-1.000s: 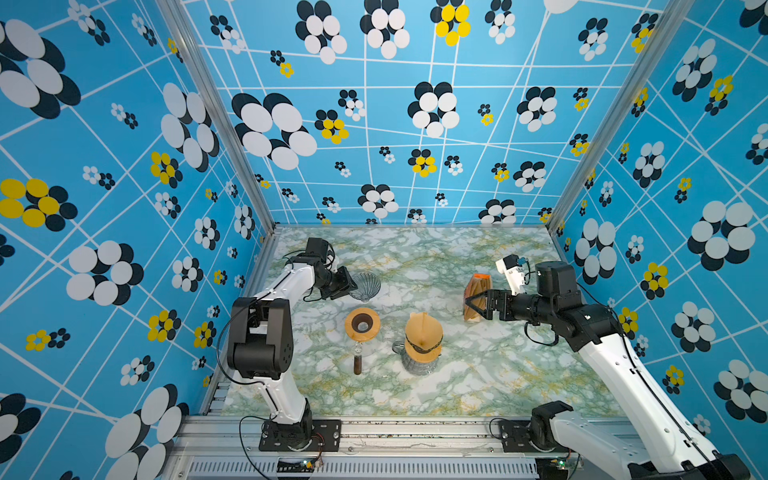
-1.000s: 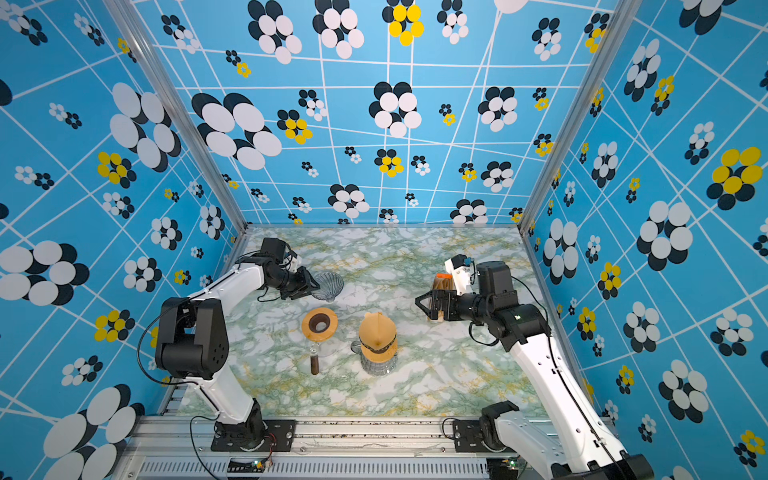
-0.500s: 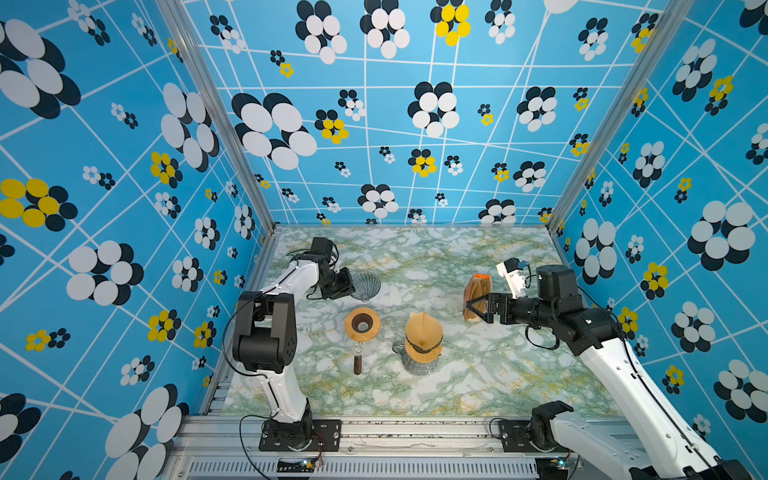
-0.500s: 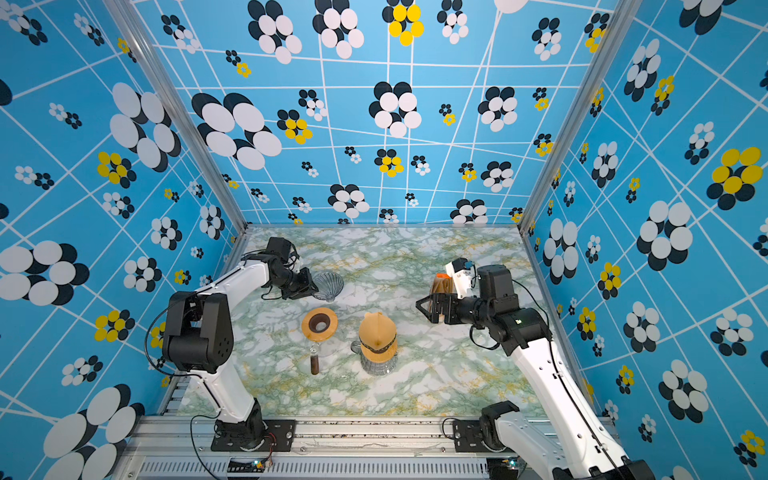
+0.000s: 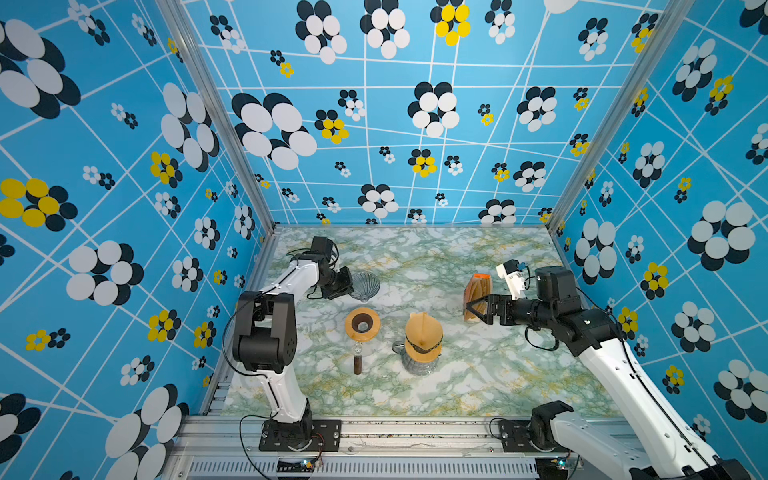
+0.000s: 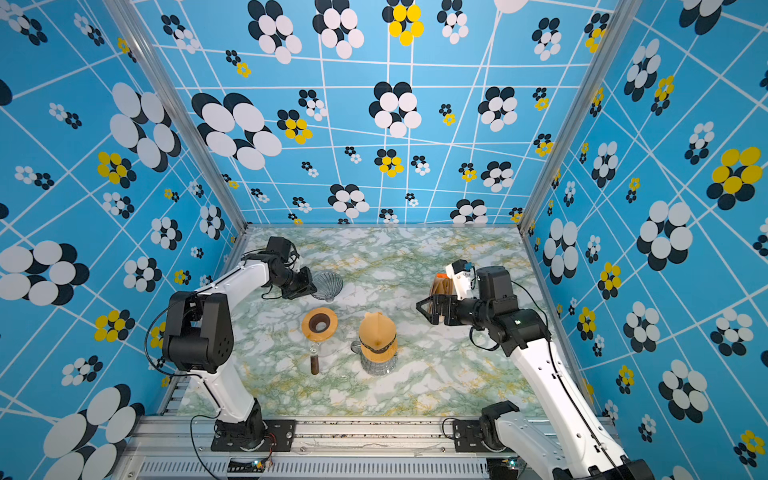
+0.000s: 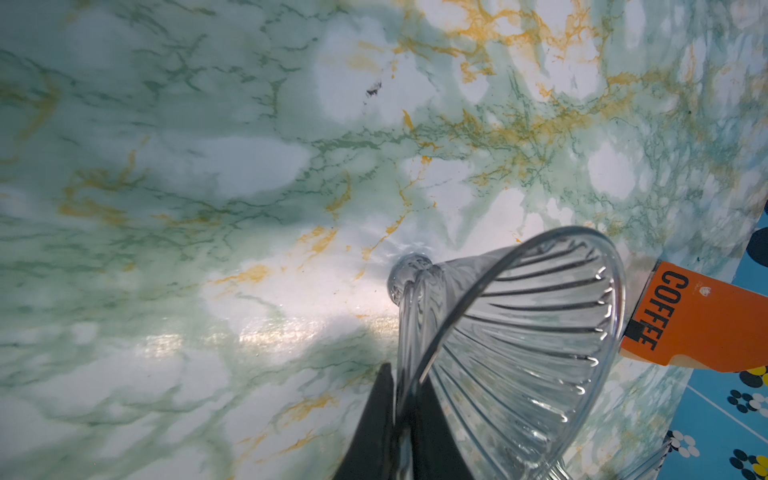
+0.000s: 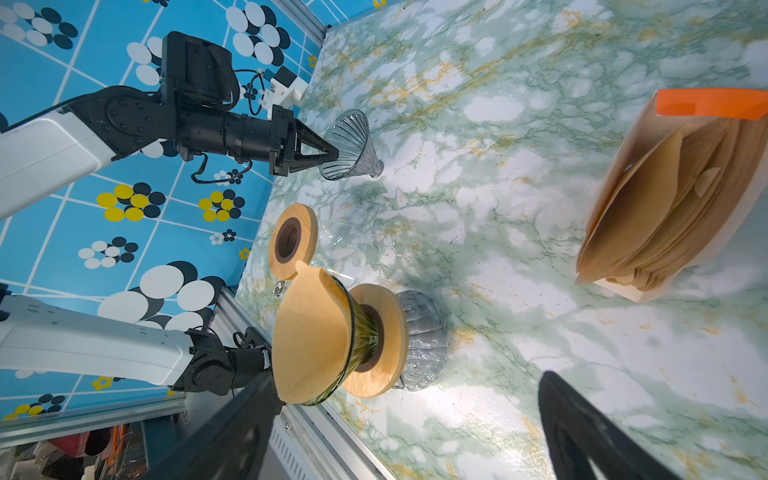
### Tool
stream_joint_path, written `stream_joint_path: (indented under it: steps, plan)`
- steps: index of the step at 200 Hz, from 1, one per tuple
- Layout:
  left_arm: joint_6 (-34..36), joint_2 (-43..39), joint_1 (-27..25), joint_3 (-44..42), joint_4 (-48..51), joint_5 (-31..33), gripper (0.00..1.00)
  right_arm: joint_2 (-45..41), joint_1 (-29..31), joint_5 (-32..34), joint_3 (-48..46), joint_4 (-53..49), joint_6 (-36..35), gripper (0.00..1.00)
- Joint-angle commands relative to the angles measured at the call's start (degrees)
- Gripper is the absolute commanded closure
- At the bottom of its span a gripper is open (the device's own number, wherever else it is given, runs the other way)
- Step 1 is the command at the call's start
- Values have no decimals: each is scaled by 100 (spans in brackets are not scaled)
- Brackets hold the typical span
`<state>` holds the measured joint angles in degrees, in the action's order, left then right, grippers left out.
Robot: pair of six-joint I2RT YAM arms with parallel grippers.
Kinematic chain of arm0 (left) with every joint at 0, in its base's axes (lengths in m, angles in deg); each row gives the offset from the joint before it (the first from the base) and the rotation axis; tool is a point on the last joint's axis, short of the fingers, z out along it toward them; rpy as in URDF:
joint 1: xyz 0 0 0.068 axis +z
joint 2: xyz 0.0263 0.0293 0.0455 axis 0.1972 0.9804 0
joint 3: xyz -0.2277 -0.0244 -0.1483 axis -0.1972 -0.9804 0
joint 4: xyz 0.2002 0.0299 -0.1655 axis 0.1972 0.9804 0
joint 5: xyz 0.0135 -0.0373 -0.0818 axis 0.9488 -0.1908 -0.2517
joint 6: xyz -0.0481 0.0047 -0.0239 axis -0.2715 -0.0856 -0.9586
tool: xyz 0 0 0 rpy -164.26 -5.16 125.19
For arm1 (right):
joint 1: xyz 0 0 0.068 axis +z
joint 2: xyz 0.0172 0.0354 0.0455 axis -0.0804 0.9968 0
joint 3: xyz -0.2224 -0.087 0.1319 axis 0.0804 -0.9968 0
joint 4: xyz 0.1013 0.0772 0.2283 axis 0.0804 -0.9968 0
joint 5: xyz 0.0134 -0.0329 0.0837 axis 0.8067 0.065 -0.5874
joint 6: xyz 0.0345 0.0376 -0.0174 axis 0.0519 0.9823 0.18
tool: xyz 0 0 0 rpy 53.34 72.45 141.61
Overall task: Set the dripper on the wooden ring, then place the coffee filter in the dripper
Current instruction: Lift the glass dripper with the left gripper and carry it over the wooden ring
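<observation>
Now clamped on the rim of the glass dripper (image 5: pixel 366 285).
Pinches it with the left gripper (image 5: pixel 351 287), narrowed from a second ago; holds the right gripper (image 5: pixel 469 309) wide and empty, apparently just beside the coffee filter stack (image 5: pixel 480 284), not yet picked.

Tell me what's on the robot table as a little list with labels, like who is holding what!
Left gripper: shut on the rim of the glass dripper, which is tipped on its side
Right gripper: open, empty, beside the filter pack
Pack: standing up, brown paper filters inside, orange label
Middle: jug with a wooden collar, nothing on top; second jug topped by a paper filter in a dripper
Table: green marble pattern
</observation>
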<state>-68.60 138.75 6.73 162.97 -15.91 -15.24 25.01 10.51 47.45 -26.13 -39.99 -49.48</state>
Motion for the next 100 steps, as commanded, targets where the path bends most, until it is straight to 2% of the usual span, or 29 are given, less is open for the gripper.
stream_joint_path:
  steps: [1, 43, 100]
  plan:
    - [4, -120, 7, 160, -40, 64, 90, -100, -31, 114, -34, -100, 6, 1]
    - [-59, -319, 115, 192, -23, -127, 92, -137, -27, 123, -33, -117, 23, 1]
    - [-57, -1105, 374, 290, 316, -312, 93, -161, -26, -66, -37, -52, 50, 1]
